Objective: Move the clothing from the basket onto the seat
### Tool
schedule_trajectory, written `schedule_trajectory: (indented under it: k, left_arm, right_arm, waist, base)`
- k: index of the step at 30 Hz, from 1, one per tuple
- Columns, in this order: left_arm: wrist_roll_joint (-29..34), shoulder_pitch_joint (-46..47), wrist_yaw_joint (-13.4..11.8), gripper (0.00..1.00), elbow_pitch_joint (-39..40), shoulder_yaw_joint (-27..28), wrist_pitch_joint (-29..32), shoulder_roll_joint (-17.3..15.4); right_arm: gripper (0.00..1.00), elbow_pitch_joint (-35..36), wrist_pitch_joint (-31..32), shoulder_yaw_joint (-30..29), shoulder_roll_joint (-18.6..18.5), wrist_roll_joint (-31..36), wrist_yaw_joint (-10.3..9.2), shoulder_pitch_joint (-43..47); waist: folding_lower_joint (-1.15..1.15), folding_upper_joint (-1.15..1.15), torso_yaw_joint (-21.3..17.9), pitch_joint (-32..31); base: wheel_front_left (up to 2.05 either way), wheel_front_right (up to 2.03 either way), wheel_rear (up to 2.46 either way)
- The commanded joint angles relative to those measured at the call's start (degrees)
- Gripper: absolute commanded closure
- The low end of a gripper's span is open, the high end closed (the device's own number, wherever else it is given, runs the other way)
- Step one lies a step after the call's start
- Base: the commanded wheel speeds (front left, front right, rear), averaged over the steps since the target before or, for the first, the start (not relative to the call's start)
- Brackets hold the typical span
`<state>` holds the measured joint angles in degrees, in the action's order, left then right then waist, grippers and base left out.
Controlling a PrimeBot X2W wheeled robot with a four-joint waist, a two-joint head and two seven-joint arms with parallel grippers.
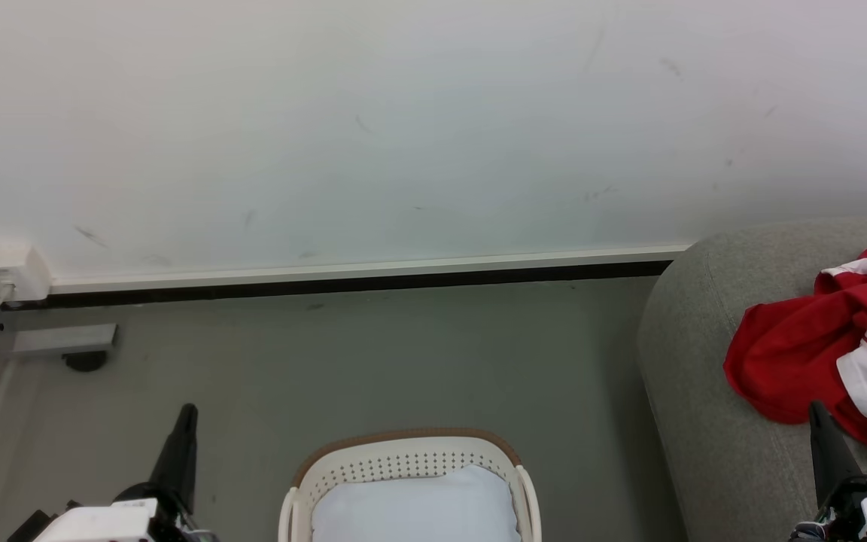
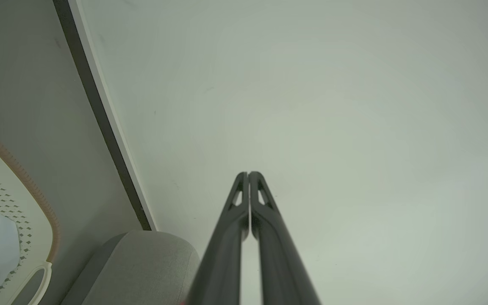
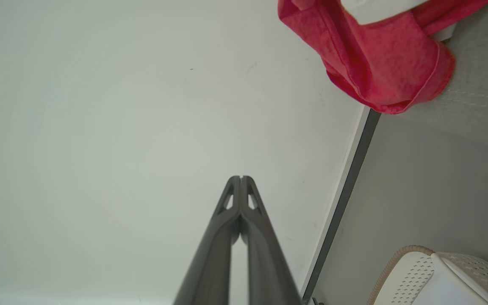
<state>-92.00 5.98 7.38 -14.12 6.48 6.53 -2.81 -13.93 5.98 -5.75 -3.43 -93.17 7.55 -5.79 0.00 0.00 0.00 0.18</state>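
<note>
Pressing tip to tip, the two long dark fingers of the left gripper (image 2: 248, 173) make our first entry: closed flat against each other, nothing between them, pointed at the pale wall (image 1: 403, 113). Second entry, the right gripper (image 3: 241, 178): we note the same, fingers fully together and empty, also aimed at the wall. In the head view we see the left one raised over the grey floor (image 1: 373, 354). The right one shows against the surface of the seat (image 1: 704, 421), its tip near the lower hem of the clothing (image 1: 795, 354); we cannot tell whether they touch.

Third, the clothing: red fabric with white bands and panels, crumpled in a heap on top of the seat, set back from its rounded end edge.

Fourth, the seat: grey woven upholstery, rounded end turned toward the basket (image 1: 403, 461).

Fifth, the basket: cream, perforated walls, tan rim, standing on the floor between the two grippers, apart from the seat's end edge. Inside we find one pale bluish-white pad (image 1: 418, 504) lying flat across the bottom.

Sixth, a white baseboard (image 1: 366, 266) with a dark strip beneath it, running along the floor's far edge. A small white box (image 1: 8, 272) sits at the wall's lower left corner.
</note>
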Motion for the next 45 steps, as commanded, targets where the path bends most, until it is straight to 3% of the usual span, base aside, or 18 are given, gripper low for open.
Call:
schedule_trajectory:
  k: [1,45]
  left_arm:
    - [-0.8,0.5,0.2,1.0,0.2,0.2,0.2,-0.1]
    - [-0.8,0.5,0.2,1.0,0.2,0.1,0.2,-0.1]
  right_arm:
    - [1.0,-0.1,0.1,-0.2,0.0,0.3,-0.12,-0.7]
    - [1.0,-0.2,0.4,-0.6,0.3,0.6,-0.12,-0.7]
  waist:
    - [0.0,0.0,0.0,0.0]
    - [0.0,0.0,0.0,0.0]
  base:
    - [0.0,0.0,0.0]
    - [0.0,0.0,0.0]
